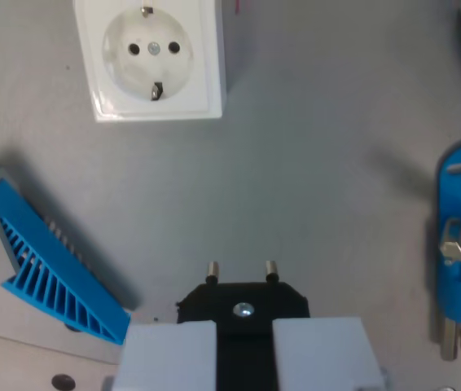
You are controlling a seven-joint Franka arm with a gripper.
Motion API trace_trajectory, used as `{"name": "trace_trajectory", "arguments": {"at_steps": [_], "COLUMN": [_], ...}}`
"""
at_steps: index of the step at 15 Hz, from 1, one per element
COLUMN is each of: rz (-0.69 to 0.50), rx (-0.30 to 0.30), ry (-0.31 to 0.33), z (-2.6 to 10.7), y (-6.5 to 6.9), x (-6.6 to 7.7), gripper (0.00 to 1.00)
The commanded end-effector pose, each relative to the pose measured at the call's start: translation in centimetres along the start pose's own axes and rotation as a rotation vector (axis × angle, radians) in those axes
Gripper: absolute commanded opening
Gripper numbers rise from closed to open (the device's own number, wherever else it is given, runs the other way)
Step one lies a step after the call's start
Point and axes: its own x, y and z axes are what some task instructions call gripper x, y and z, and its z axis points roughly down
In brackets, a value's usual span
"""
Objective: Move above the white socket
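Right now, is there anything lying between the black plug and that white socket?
No. In the wrist view, only bare grey table separates the black plug held in the hand from the white socket.

No text, label, brand, number or sign can be read anywhere in the wrist view. The face of the white socket (151, 55) is seen to be plain, and nothing is printed on it.
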Motion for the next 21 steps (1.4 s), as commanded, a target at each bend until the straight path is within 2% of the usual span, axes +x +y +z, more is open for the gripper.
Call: {"name": "trace_trajectory", "arguments": {"at_steps": [1, 9, 21], "rz": [0.016, 0.013, 0.012], "rx": [0.024, 0.031, 0.035], "ry": [0.006, 0.009, 0.008], "z": [1.3, 4.7, 7.9], "y": [-0.4, -1.7, -3.0], "x": [1.5, 3.3, 4.8], "gripper": [0.0, 0.0, 0.0]}}
